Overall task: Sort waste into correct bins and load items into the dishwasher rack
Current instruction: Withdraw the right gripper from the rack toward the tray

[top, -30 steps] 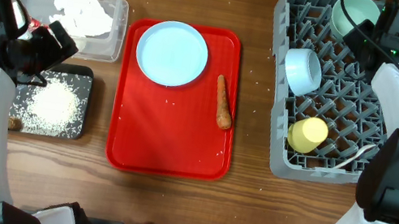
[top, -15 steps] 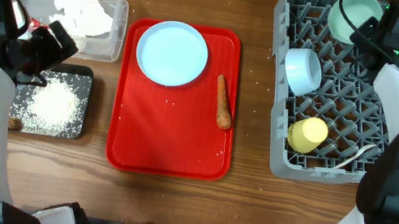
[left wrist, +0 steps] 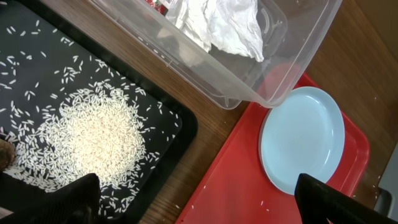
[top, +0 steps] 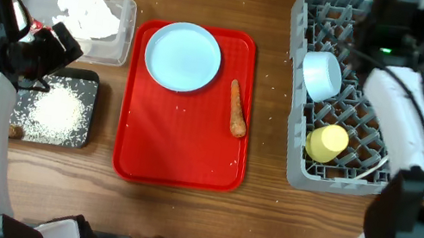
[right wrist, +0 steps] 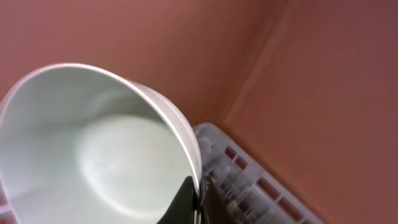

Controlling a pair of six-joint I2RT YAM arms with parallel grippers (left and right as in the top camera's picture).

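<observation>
**Thin rim hold at the rack's far corner**

The right gripper [right wrist: 193, 198] is closed on the rim of a pale bowl [right wrist: 93, 155] at the far side of the dishwasher rack [top: 294, 173]. From overhead both bowl and fingers are out of view, but the right wrist view shows the bowl lifted clear of the pegs. The hold is narrow and on a smooth edge. I judge the bowl could swing or slip if the arm moves sharply. If let go unsupported, it could tip over the pegs or knock the second bowl [top: 322, 75], which lies on its side close by. The yellow cup [top: 327, 143] sits near the rack's front edge, just beside the forearm — a low retreat could clip it.

For open room, the rack's right-hand rows look free. The left gripper [left wrist: 196, 186] hangs with fingers wide apart, holding nothing. It is above the seam between the black tray [left wrist: 174, 118], with its rice [left wrist: 99, 134], and the clear tub [left wrist: 280, 56], which holds the tissue [left wrist: 217, 25]. The tub's wall is the nearest edge to snag. The plate [top: 183, 57] and carrot [top: 236, 110] lie apart on the red tray [top: 180, 153] — the carrot near its right lip, bare tray around both.
</observation>
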